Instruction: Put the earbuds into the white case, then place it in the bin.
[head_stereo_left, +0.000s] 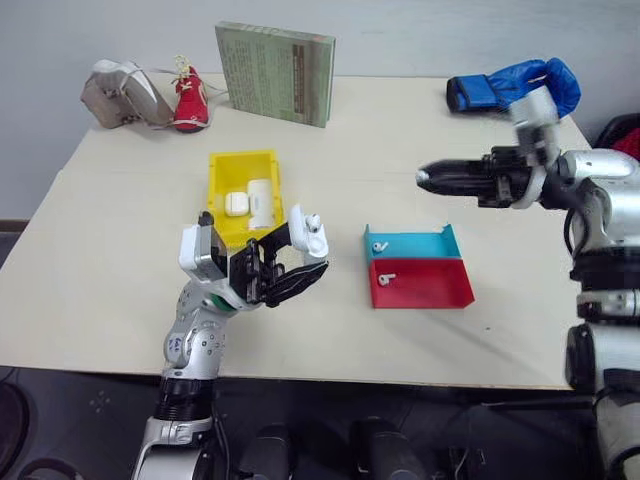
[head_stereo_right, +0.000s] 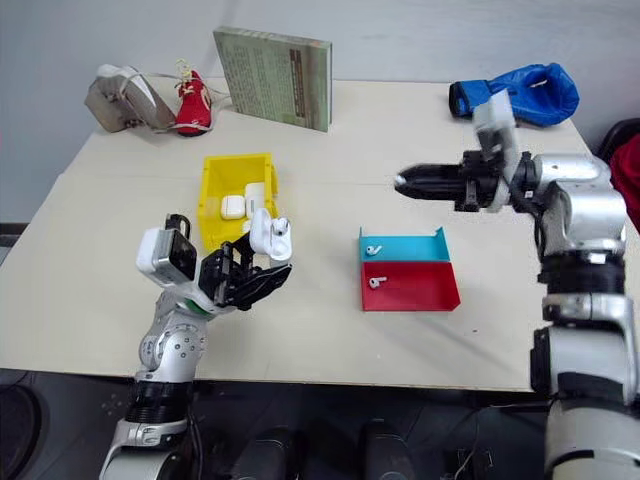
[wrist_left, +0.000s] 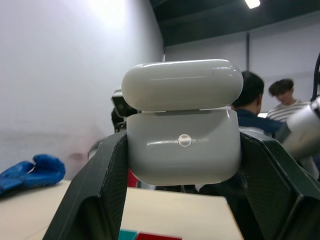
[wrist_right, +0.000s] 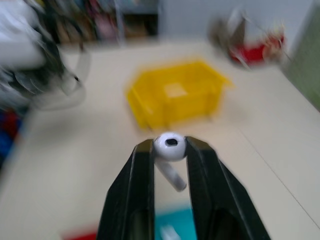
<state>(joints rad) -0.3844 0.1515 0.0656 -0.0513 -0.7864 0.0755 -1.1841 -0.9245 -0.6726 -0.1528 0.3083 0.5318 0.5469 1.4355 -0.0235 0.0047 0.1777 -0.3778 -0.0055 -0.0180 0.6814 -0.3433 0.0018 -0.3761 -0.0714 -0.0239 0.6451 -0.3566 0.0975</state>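
Our right gripper (wrist_right: 169, 150) pinches an earbud (wrist_right: 169, 146); our left gripper (wrist_left: 182, 165) clamps the open case (wrist_left: 182, 150). Misalign the stem and the bud may slip, dropping to the table (head_stereo_left: 120, 290).

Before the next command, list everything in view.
white case: one, white, lid open, in left jaws.
bin: one, yellow, centre-left of table.
other cases: two, white, inside the bin.
teal tray: one, teal, right of bin.
red tray: one, red, against teal tray's near side.
earbud: four, white; one in right jaws, one per tray, one in the held case.
book: one, green, upright at back.
boxing glove: one, blue, back right.
shoe: one, red, back left.
grey bundle: one, beside shoe.
people: two, background.
left gripper: black, shut on white case.
right gripper: black, shut on earbud.
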